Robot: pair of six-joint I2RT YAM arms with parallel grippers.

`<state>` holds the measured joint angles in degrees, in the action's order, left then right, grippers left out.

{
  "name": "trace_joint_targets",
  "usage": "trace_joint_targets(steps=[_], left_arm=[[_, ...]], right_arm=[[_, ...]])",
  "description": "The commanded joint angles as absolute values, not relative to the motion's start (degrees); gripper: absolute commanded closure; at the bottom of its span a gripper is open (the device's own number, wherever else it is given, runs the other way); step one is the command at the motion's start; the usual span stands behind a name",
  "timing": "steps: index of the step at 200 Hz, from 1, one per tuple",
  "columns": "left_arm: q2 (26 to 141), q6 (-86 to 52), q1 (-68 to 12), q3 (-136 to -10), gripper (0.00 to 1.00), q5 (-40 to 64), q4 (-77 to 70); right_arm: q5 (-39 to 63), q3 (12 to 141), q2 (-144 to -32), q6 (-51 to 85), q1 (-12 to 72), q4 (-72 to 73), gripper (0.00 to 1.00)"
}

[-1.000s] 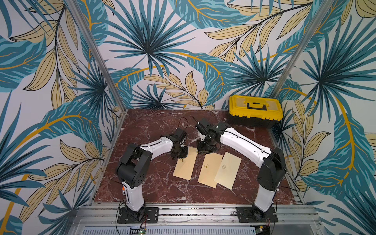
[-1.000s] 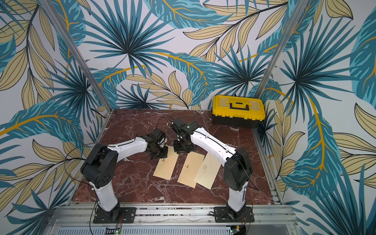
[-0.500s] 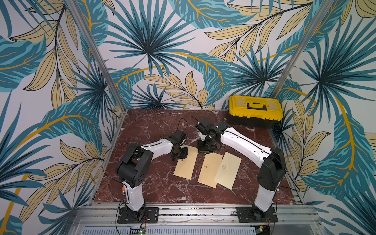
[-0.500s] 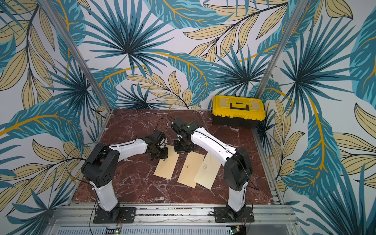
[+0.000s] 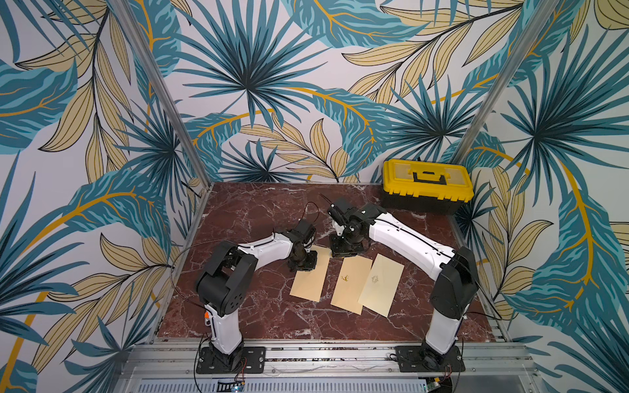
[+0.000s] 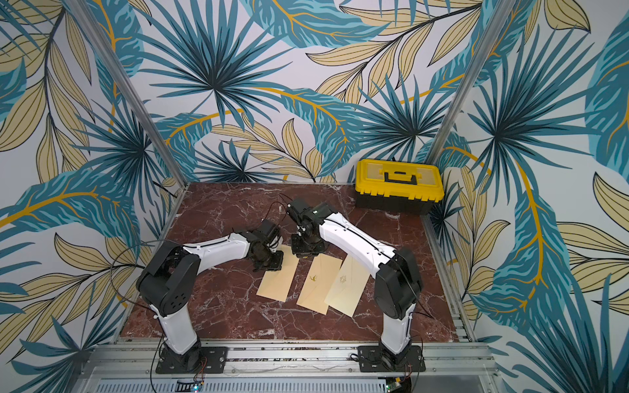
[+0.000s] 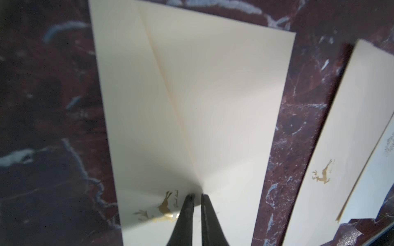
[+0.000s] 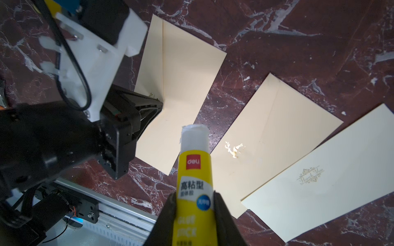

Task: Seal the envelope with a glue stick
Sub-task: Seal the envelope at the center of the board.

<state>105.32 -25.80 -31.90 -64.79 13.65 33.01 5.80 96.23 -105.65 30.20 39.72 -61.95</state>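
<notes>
Left hand (image 7: 197, 197), tips all but together and empty, has barely crept and pins the left envelope (image 7: 213, 95) to the counter (image 8: 298, 42), while the right hand (image 8: 195, 198) stays clamped on the uncapped glue stick (image 8: 195, 161) (poised just beside that envelope's far corner), so gluing looks imminent.

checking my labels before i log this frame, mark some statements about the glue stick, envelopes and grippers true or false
1. The right gripper holds the glue stick. True.
2. The glue stick is capped. False: its white glue tip is bare.
3. Four envelopes lie on the table. False: three envelopes.
4. The left gripper has its tips on the envelope nearest the left arm. True.
5. The toolbox stands open. False: its lid is shut.
</notes>
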Motion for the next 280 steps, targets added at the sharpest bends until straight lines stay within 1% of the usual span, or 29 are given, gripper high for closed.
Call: trace_joint_targets(steps=[1, 46, 63, 111, 157, 227, 280], left_arm=[[106.6, -26.3, -32.2, -62.3, 0.88, 14.0, 31.7], [109.2, -26.4, -32.1, -59.7, 0.88, 14.0, 29.1], [107.3, -26.5, -32.1, -59.8, 0.88, 13.4, 29.6], [102.0, -25.8, -32.1, -65.4, 0.88, 13.1, 34.6], [99.2, -25.3, -32.1, -67.9, 0.86, 12.9, 37.3], [103.2, -26.1, -32.1, -62.5, 0.86, 13.1, 33.5], [106.2, -26.0, -32.1, -61.0, 0.87, 13.0, 31.6]], right_arm=[[5.6, 96.1, -103.7, 30.3, 39.6, -63.4, 1.00], [5.4, 96.0, -103.3, 30.5, 39.6, -64.0, 1.00], [5.2, 95.9, -103.1, 30.5, 39.6, -64.2, 1.00], [4.8, 96.1, -102.6, 30.5, 39.6, -64.3, 1.00], [4.7, 95.5, -102.2, 30.7, 39.6, -64.2, 1.00], [4.9, 95.4, -102.1, 30.6, 39.6, -64.2, 1.00], [5.1, 95.9, -102.6, 30.4, 39.6, -64.5, 1.00]])
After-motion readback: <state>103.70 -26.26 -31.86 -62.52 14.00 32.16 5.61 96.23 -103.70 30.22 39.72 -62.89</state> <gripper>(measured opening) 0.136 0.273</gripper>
